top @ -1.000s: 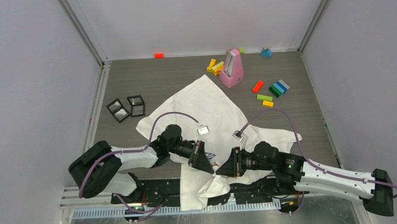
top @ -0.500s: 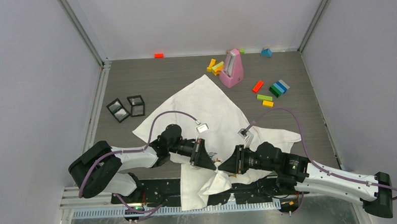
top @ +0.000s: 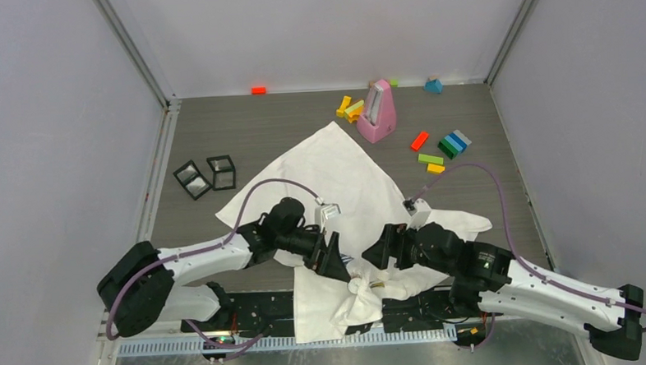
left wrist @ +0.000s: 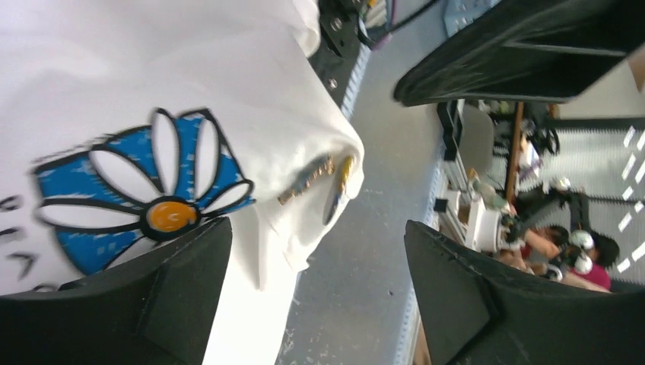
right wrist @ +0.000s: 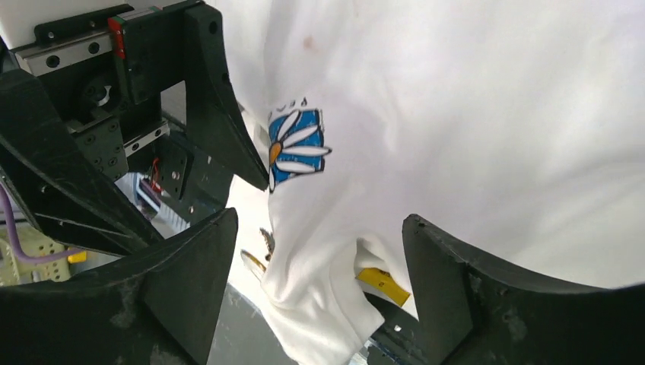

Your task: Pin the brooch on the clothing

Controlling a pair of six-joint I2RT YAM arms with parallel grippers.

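Note:
The clothing point(top: 336, 174), a white T-shirt, lies spread on the table, with a bunched fold point(top: 361, 292) at the near edge between the arms. Its blue-and-white daisy print point(left wrist: 152, 182) point(right wrist: 297, 148) shows beside that fold. The gold brooch point(left wrist: 319, 176) point(right wrist: 262, 247) sits on the fold's edge, apparently caught in the cloth. My left gripper point(left wrist: 316, 296) point(top: 337, 264) stands open just short of the fold, touching nothing. The right gripper point(right wrist: 319, 289) point(top: 375, 258) is open too, with nothing between its fingers. A yellow tag point(right wrist: 384, 283) peeks out under the cloth.
A pink wedge-shaped object point(top: 377, 112) and several coloured blocks point(top: 446, 148) lie at the back right. Two black-framed boxes point(top: 206, 175) sit at the left, an orange block point(top: 258, 90) by the back wall. The arms' base rail point(top: 326, 318) runs under the shirt's near edge.
Both grippers were shut at the fold and have opened. The right gripper has moved away from the fold. The bunched fold now rests loose at the table's near edge.

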